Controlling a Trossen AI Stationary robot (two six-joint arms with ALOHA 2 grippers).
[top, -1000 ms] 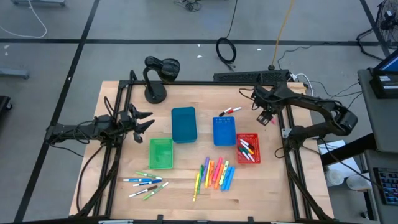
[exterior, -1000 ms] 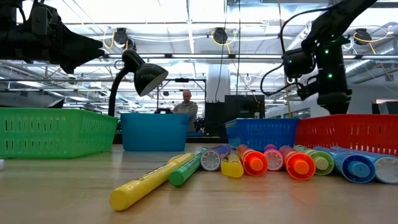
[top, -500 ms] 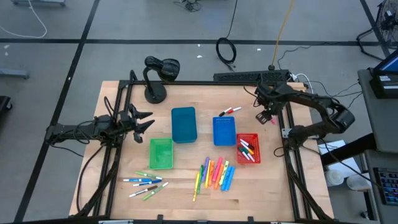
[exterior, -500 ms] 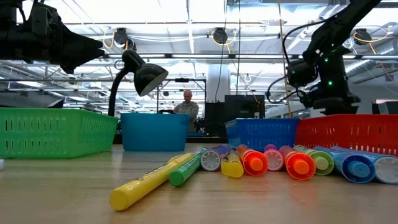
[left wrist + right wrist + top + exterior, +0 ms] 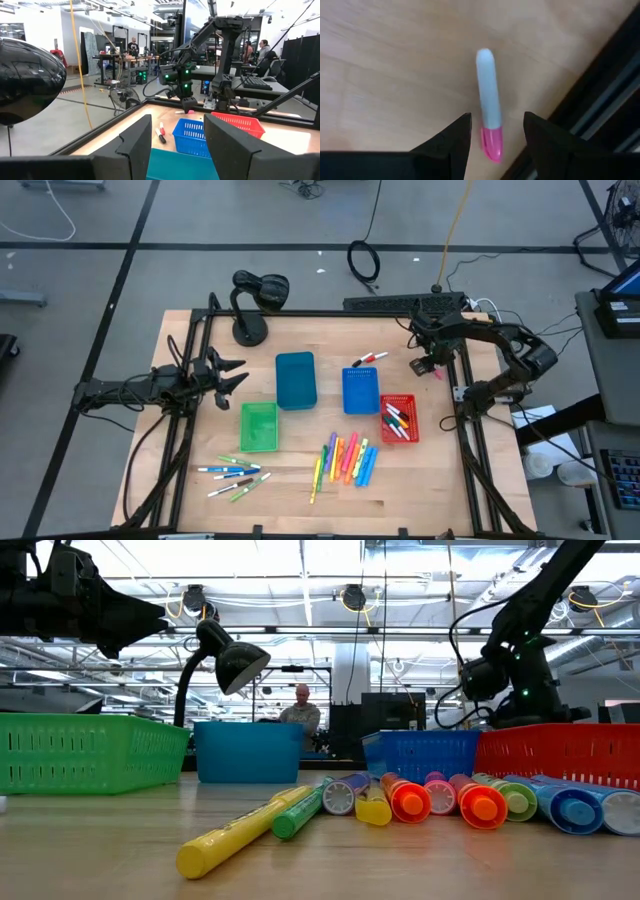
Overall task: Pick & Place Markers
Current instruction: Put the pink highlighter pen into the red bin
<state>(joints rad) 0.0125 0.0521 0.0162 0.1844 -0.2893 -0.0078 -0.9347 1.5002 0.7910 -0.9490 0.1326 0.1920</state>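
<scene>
Right tool (image 5: 494,131) hovers low over far right of pale wood-grain table (image 5: 300,480), fingers parted, straddling slim white marker with glossy pink cap (image 5: 489,100), nothing gripped. Marker lies flat on wood beside black frame rail. Left tool (image 5: 232,372) waits at left, fingers spread, empty. Chunky neon markers (image 5: 346,459) fanned near front; ribbed red plastic bin (image 5: 400,418) holds several.

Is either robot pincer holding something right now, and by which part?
Nothing is held. The right pincer hangs open over a pink-capped marker on the table; the left pincer waits open.
</scene>
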